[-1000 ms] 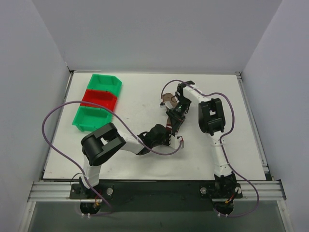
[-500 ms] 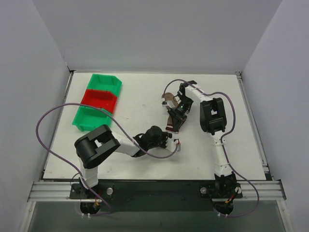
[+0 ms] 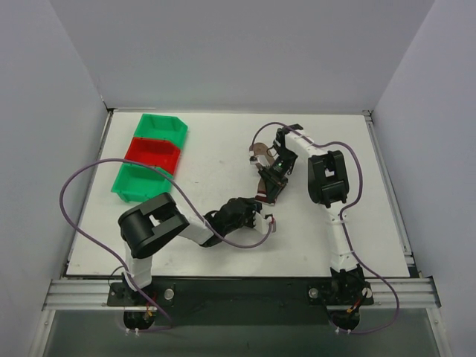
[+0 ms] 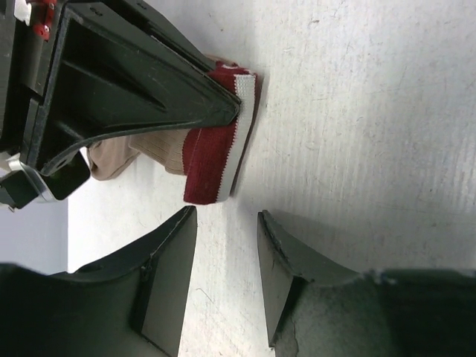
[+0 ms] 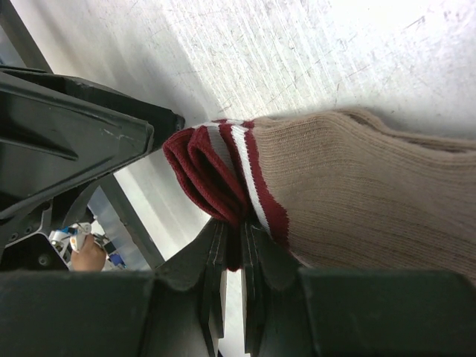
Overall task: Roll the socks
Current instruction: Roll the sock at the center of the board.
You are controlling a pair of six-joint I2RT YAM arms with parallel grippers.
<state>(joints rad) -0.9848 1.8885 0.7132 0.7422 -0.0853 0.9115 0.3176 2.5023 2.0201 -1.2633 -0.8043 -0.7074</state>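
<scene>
Your right gripper (image 5: pixel 236 227) pinches the socks (image 5: pixel 349 193) by the cuff (image 5: pixel 204 167).
Your left gripper (image 4: pixel 225 216) gapes empty, just short of them.

Right wrist view: the socks (image 5: pixel 349 193) run off the right edge. Left wrist view: the right gripper (image 4: pixel 227 104) hides most of the tan knit. Overhead: socks visible, partly under the right gripper.

White table (image 3: pixel 223 141), top scuffed. Pale plain walls box it in: back wall (image 3: pixel 238 52) behind table, left wall (image 3: pixel 44 149) and right wall (image 3: pixel 439 141) flanking its sides. Aluminium rail (image 3: pixel 245 291) along table's near edge. Light soft, even.
</scene>
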